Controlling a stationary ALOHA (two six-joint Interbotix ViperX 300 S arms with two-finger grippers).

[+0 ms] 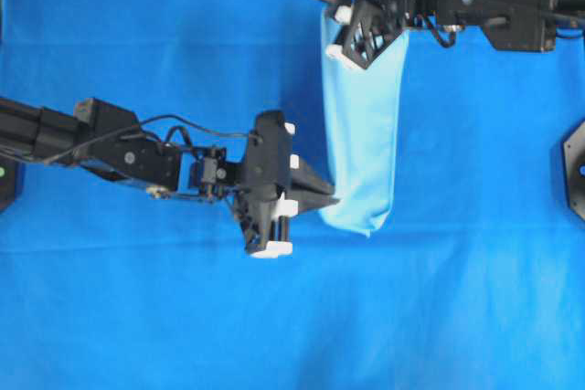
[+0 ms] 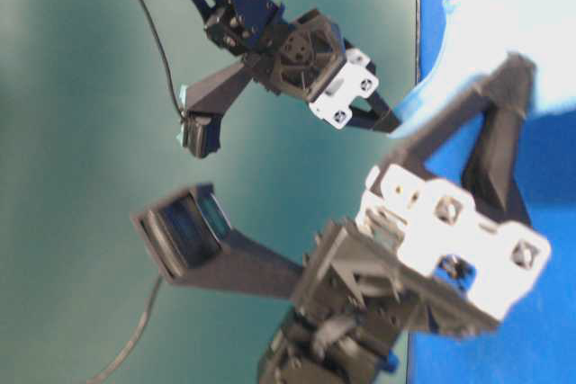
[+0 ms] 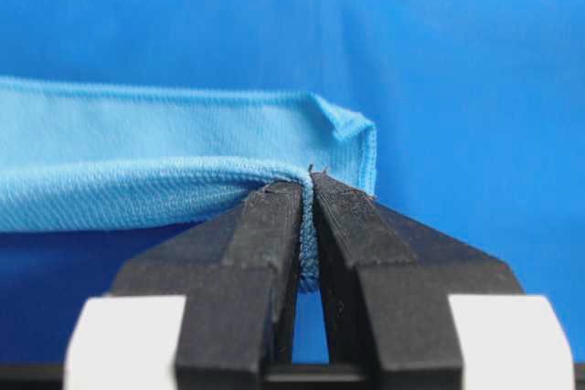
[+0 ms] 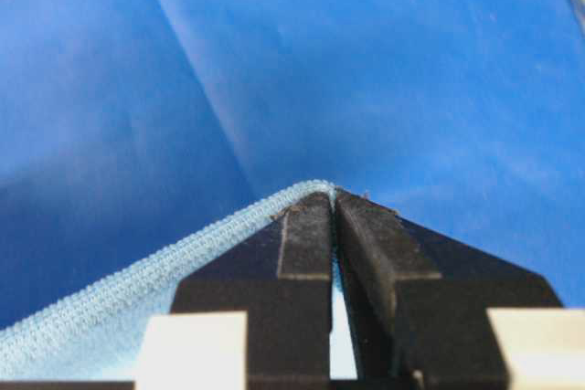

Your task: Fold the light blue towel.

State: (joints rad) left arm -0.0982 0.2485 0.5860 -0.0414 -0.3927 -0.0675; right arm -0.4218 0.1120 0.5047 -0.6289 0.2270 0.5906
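My left claw [image 1: 331,200] is clamped on the towel [image 1: 361,148] at its near corner; my right claw [image 4: 334,196] is pinched on the far corner. The towel hangs between them as a long strip, one claw to the other, over the sheet [image 1: 137,317]. I judge we're mid-fold; next, carry both corners across together and lay them down evenly.

Overhead, the right arm's wrist covers the top end of the light blue towel [image 1: 363,134], at twelve o'clock. At table level the towel [image 2: 513,24] runs off the right edge, and the near gripper [image 2: 513,87] is blurred.
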